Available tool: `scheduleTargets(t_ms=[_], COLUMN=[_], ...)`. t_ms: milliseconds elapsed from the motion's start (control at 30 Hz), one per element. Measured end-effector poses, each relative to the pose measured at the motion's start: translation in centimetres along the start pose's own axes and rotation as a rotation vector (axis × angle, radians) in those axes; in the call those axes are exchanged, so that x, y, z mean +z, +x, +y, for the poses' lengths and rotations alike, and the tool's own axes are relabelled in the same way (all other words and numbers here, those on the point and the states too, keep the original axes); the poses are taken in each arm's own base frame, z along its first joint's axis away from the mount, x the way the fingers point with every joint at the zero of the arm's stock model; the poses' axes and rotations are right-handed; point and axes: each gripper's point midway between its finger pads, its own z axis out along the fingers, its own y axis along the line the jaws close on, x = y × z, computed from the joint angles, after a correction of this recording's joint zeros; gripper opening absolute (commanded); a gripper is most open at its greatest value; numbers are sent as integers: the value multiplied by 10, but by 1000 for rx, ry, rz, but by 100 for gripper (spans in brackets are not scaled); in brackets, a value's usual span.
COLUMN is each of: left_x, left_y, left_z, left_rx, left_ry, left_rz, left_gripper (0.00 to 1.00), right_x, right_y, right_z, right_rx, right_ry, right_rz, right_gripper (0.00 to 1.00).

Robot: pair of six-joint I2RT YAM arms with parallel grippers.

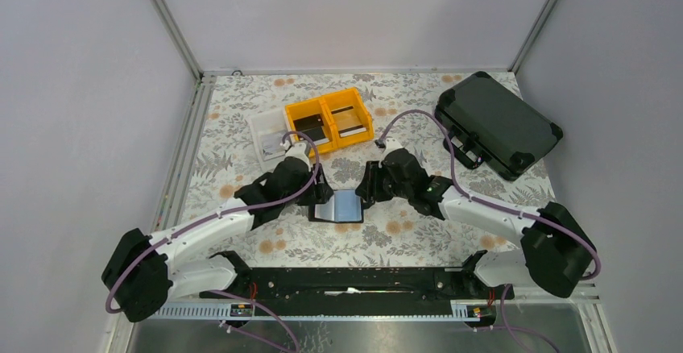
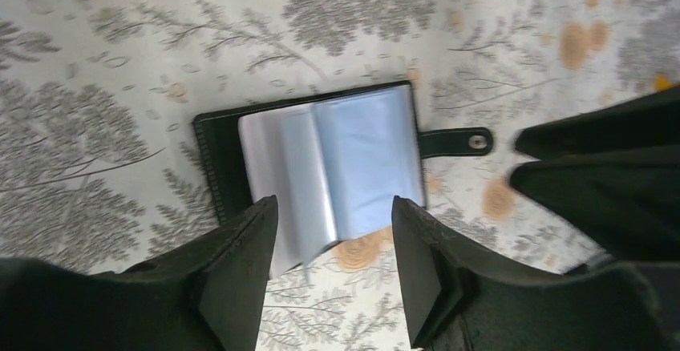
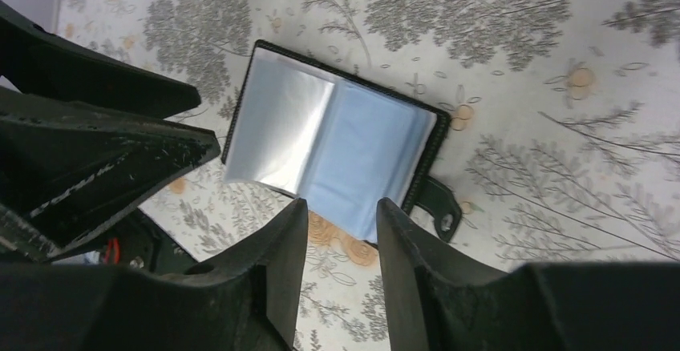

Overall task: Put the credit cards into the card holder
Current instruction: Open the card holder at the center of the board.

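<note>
Black left hand (image 2: 333, 227), right hand (image 3: 342, 221) flank card holder (image 1: 339, 206), jaws apart.

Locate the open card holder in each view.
Top external: card holder lies open at table centre.
Left wrist: mid-frame, its tab pointing right.
Right wrist: mid-frame, tilted, tab at lower right.
Shared landmark: the floral tablecloth beneath it.

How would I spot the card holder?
On the flowery table, look between the left gripper and the right gripper. The card holder lies open there: a small black wallet with pale blue pockets, unlike the big black case or yellow bins.
</note>
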Motion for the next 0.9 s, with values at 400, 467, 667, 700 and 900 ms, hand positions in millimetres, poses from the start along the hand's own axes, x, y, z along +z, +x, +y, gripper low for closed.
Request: scheduleTargets(t_ms=[400, 467, 667, 700, 900], left_x=[15, 21, 33, 35, 38], left_y=[9, 13, 28, 31, 42], left_z=[-38, -36, -23, -19, -1], left_rx=[-42, -44, -40, -39, -34], left_ry=[169, 159, 107, 92, 29], left_rz=[76, 94, 133, 140, 153], left_gripper=[53, 54, 52, 52, 52], right_x=[18, 18, 18, 18, 18], right_y=[16, 16, 19, 19, 20], right_z=[3, 3, 1, 0, -1], right_rx=[66, 68, 69, 69, 69], right_ry=[-41, -40, -37, -37, -31], right_rz=[42, 42, 46, 47, 46], right_gripper=[39, 38, 38, 38, 38])
